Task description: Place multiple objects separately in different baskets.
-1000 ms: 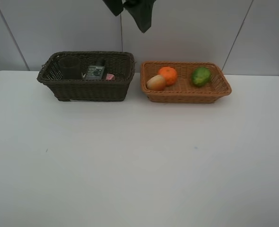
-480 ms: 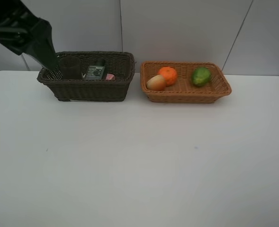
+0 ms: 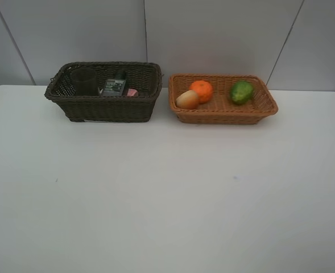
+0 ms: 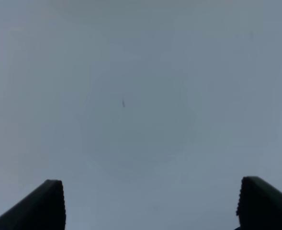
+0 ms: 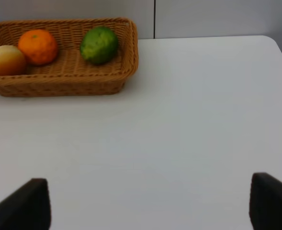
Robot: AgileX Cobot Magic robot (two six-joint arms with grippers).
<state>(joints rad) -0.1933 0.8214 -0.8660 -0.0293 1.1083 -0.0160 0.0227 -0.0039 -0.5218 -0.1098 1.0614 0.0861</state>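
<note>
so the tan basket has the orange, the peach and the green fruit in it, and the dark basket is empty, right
Not quite. The dark basket is not empty: the exterior high view shows a cup, a dark labelled bottle and a bit of pink inside. The tan basket does hold the orange, peach and green fruit.

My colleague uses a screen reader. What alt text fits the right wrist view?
A tan wicker basket on a white table holds a peach-like fruit, an orange and a green fruit. The open right pincer hovers empty in the foreground.
</note>
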